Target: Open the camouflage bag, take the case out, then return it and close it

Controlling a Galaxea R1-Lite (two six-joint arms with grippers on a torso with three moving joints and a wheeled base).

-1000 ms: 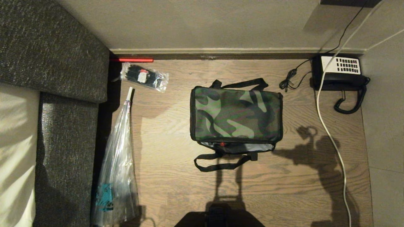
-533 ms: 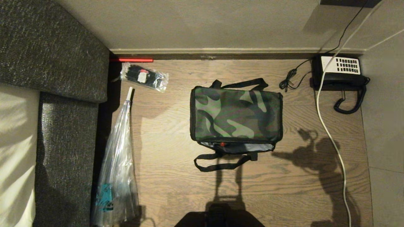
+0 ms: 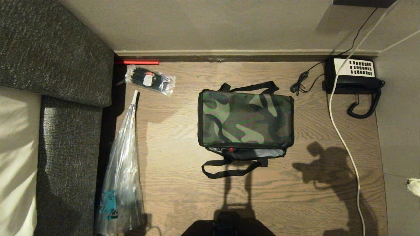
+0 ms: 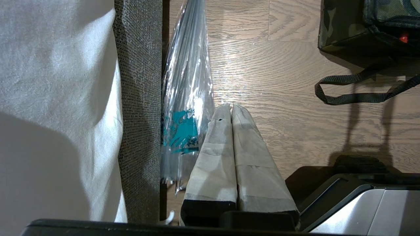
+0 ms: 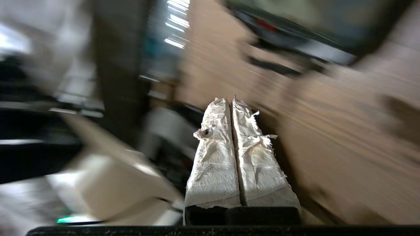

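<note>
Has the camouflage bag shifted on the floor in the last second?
No. The camouflage bag sits at the same spot relative to the desk telephone and the skirting board.

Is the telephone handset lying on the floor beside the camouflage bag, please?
No, the handset sits on the telephone by the wall, well apart from the camouflage bag.

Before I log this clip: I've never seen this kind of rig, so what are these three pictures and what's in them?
They come from a two-armed wheeled robot. The head view looks down at a wooden floor with the camouflage bag, a desk telephone by the wall, a packet of black cable ties, a folded clear umbrella and a sofa. The other two are wrist cameras behind each arm's fingers. The left gripper is shut and empty beside the sofa. The right gripper is shut and empty too, with a smeared background. The bag's lid is down; no case shows.
</note>
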